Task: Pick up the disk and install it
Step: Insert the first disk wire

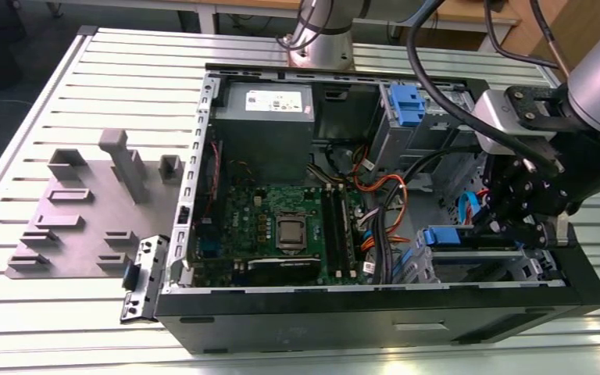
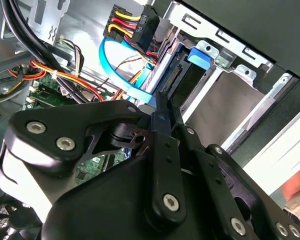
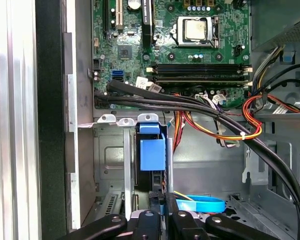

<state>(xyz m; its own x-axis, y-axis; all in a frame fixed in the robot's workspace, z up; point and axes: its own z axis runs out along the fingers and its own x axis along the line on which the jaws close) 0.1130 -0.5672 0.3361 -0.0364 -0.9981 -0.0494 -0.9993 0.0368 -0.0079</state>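
The disk [image 3: 151, 172] stands edge-on in a slot of the grey metal drive cage [image 3: 112, 160] at the case's front corner. Its blue tab [image 3: 152, 150] sticks out of the cage and also shows in the exterior view [image 1: 444, 236]. In the second wrist view, the disk's connector edge [image 2: 172, 79] lies just beyond my fingertips, with the blue tab [image 2: 200, 56] past it. My gripper [image 2: 159, 102] is shut, its thin black fingers pressed together with nothing between them. The gripper [image 3: 161, 202] points at the disk's end. It hangs inside the case at the exterior view's right [image 1: 493, 233].
A light blue data cable [image 3: 200, 204] curls beside the fingers. Black and orange wire bundles [image 3: 215, 117] cross above the cage. The motherboard [image 1: 279, 226], a grey power-supply box [image 1: 266, 109] and another blue-tabbed caddy [image 1: 405, 101] fill the case. A grey fixture plate [image 1: 91, 211] lies at the exterior view's left.
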